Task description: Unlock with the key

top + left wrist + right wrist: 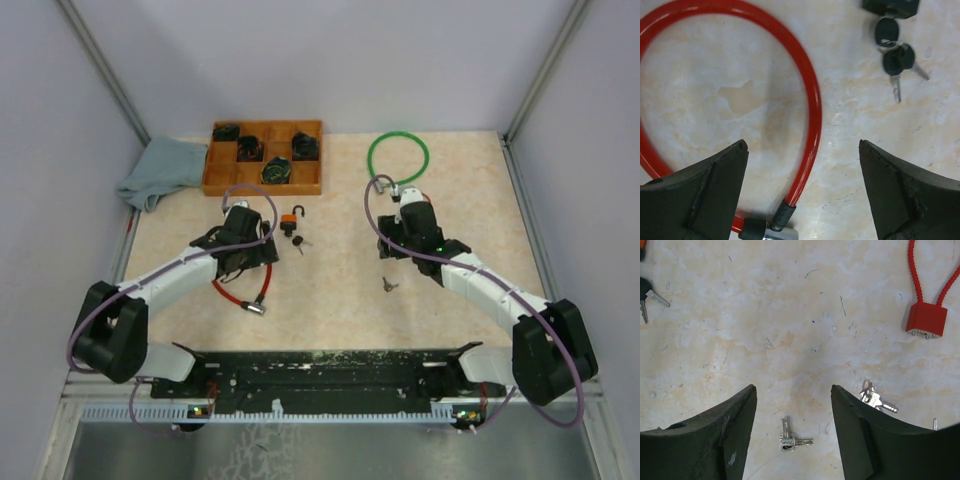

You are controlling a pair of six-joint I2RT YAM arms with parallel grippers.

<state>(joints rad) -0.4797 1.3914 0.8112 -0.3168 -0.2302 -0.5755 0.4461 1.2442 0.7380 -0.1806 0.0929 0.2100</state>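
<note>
Key [790, 441] lying flat on the table [330, 310], below and between the spread fingers of the right gripper [792, 390].
Left gripper [802, 145] also spread and empty, over a red cable lock [812, 110] whose loop runs out of frame. Black-headed keys [897, 57] lie just beside an orange padlock [292, 220]. Farther back, a wooden tray [215, 185] holds dark locks [305, 146], too small to tell apart. A green cable loop [398, 157] and a grey cloth [160, 170] rest on the mottled beige surface, with grey walls around.

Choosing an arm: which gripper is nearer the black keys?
Left. The left gripper hovers over the red cable beside the black keys; the right gripper is farther, over silver keys.
</note>
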